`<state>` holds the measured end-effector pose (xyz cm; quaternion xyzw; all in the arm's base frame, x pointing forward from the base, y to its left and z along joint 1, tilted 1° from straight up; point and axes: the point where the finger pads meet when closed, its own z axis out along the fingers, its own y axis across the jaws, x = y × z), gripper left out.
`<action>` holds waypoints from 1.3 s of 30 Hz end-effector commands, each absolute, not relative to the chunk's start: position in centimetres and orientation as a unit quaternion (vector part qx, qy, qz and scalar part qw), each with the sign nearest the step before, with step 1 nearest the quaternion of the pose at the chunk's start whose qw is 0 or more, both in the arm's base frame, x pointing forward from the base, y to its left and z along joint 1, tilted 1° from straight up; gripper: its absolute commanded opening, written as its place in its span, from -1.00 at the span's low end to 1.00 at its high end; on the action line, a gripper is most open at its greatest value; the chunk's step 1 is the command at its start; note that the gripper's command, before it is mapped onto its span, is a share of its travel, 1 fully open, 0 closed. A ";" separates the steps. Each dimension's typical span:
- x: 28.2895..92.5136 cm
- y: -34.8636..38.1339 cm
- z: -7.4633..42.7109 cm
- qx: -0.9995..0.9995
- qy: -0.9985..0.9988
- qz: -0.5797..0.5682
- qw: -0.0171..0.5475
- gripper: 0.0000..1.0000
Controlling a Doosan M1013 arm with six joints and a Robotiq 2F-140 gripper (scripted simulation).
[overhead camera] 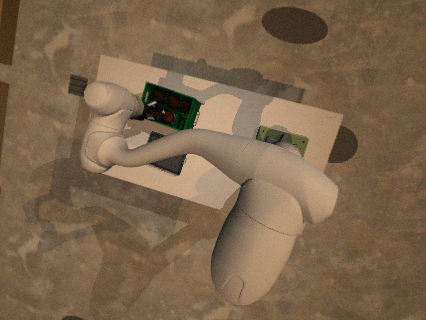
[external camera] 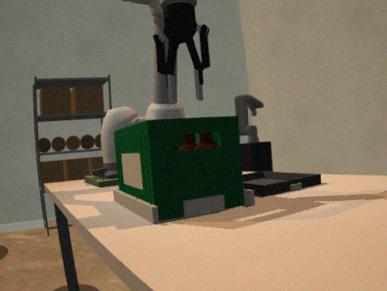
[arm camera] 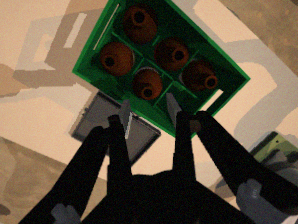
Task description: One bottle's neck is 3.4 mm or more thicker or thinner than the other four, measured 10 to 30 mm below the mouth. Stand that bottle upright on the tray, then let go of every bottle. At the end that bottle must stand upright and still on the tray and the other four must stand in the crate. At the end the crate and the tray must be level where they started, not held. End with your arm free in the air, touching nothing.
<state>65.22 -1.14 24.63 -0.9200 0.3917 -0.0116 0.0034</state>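
Observation:
A green crate (overhead camera: 171, 106) stands on the table and holds several brown bottles, all upright. In the wrist view the crate (arm camera: 160, 60) lies under the fingers, with bottle mouths (arm camera: 147, 85) facing up. My gripper (arm camera: 148, 104) is partly open with nothing between its fingers. It hangs well above the crate (external camera: 179, 168), over the crate's edge nearest the tray, with the fingertips (external camera: 183, 84) clear of the bottles. The dark flat tray (overhead camera: 169, 159) lies beside the crate and holds nothing; it also shows in the side view (external camera: 282, 182) and the wrist view (arm camera: 112, 125). The neck widths are too small to compare.
A small green board (overhead camera: 281, 137) lies near the arm's base. A metal shelf (external camera: 70, 132) with boxes stands behind the table. A second, grey robot arm (external camera: 247, 114) rises behind the crate. The table's left edge runs close to the crate in the side view.

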 end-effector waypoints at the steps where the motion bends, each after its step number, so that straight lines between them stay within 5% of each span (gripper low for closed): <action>1: 65.2 -1.1 24.4 -0.920 0.392 -0.012 0.004 -0.24; 39: 65.3 -1.1 20.7 -0.920 0.392 -0.012 0.004 -0.24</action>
